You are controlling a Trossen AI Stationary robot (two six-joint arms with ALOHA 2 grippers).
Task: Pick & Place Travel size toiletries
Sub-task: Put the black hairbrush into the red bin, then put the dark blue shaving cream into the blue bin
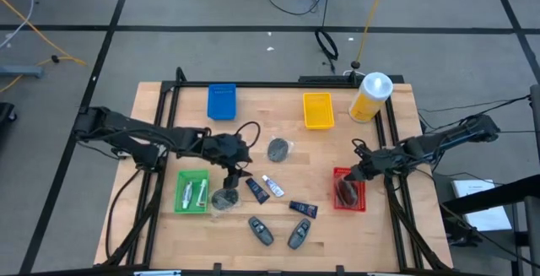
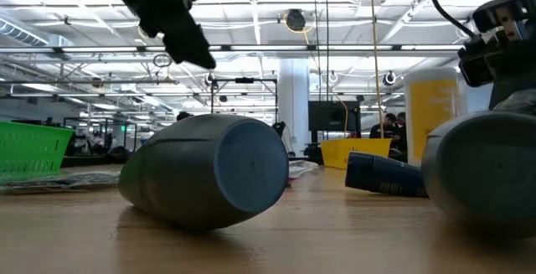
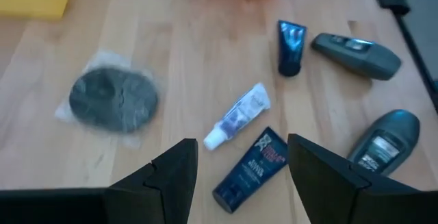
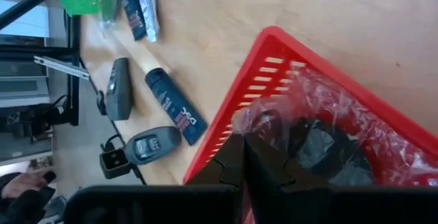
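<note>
My left gripper [image 1: 232, 156] hangs open above the table's middle, touching nothing. In its wrist view [image 3: 241, 148] a small white tube [image 3: 236, 118] and a dark-blue tube [image 3: 250, 169] lie on the wood under the fingers. A grey wrapped pad [image 3: 113, 99], a second dark-blue tube [image 3: 291, 46] and two dark-grey oblong pieces [image 3: 356, 53] [image 3: 383, 138] lie around them. My right gripper [image 1: 359, 171] is shut over the red tray [image 1: 336, 198], on another grey wrapped pad [image 4: 321, 148] that lies in it. My right gripper pinches the clear wrapper's edge [image 4: 254, 118] between its two fingertips, at the tray's corner. The fingers slant down from the table's right side. The pad lies inside the red tray, its wrapper crumpled and slack.
A green tray [image 1: 192, 190] at the near left holds white tubes, with a third grey pad [image 1: 225, 198] beside it. A blue tray [image 1: 222, 100], a yellow tray [image 1: 318, 110] and a big yellow bottle [image 1: 371, 96] stand at the far edge.
</note>
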